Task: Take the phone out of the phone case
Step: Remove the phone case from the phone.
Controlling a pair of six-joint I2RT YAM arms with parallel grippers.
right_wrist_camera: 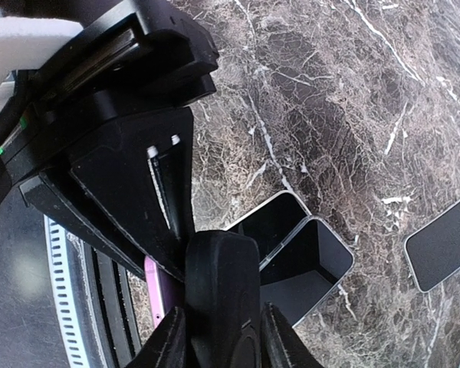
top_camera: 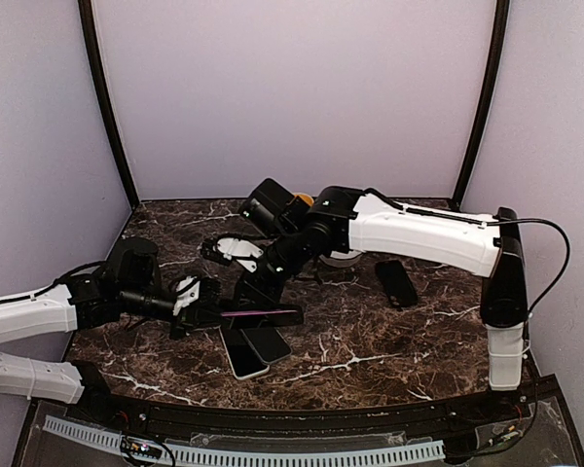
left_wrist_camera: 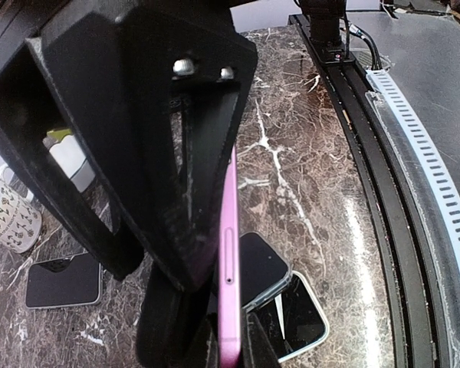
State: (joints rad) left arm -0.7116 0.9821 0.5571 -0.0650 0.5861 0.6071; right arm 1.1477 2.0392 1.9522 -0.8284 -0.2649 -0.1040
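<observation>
A pink phone (top_camera: 256, 313) is held edge-up well above the table, partly inside a black phone case (top_camera: 284, 317). My left gripper (top_camera: 212, 309) is shut on the phone's near end; in the left wrist view the pink edge (left_wrist_camera: 228, 268) runs up from between my fingers (left_wrist_camera: 228, 341). My right gripper (top_camera: 256, 289) comes down from the right and is closing on the black case (right_wrist_camera: 218, 268), which sits between its fingers (right_wrist_camera: 215, 337). A strip of the pink phone (right_wrist_camera: 157, 290) shows beside the case. How far the phone sits in the case is hidden.
Two loose phones lie face-up on the marble under the grippers, a white-rimmed one (top_camera: 243, 358) and a dark one (top_camera: 271, 342). Another dark phone (top_camera: 397, 282) lies to the right. A white patterned mug (left_wrist_camera: 8, 218) stands behind. The black rail (top_camera: 302, 420) runs along the near edge.
</observation>
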